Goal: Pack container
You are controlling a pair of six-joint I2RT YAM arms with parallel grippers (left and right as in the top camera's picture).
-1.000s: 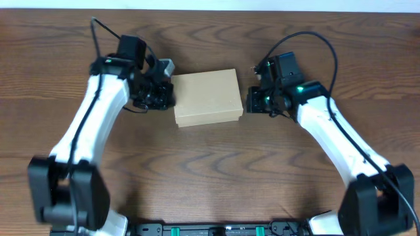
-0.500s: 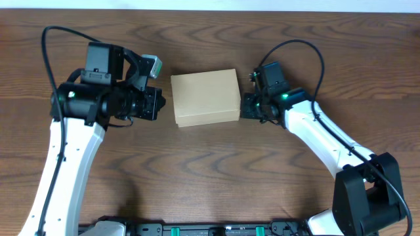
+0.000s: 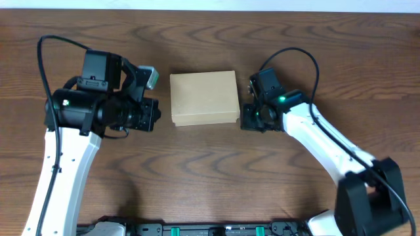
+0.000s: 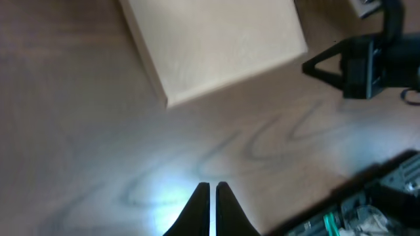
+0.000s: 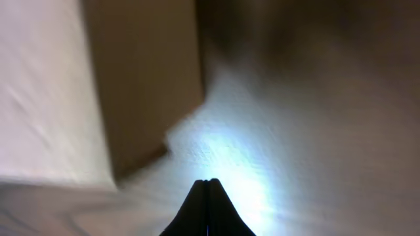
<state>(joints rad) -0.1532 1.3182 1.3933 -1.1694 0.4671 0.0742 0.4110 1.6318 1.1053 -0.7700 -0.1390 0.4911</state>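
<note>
Container (image 3: 204, 98), lid flat shut, sits centred toward the far edge of the table (image 3: 216, 183). Left gripper (image 4: 211, 191) has just backed off leftward, fingers pressed together; right gripper (image 5: 209, 185), also pinched closed, stays beside the container's near right corner. Packing looks finished, though contents are hidden.

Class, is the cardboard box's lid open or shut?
Shut: the container shows a flat, unbroken tan top, no flap raised.

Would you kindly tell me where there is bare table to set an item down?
The widest bare patch of table lies on the container's near side, toward the robot. A narrower bare strip runs along its far side. Left and right are crowded: the left gripper and right gripper flank it.
</note>
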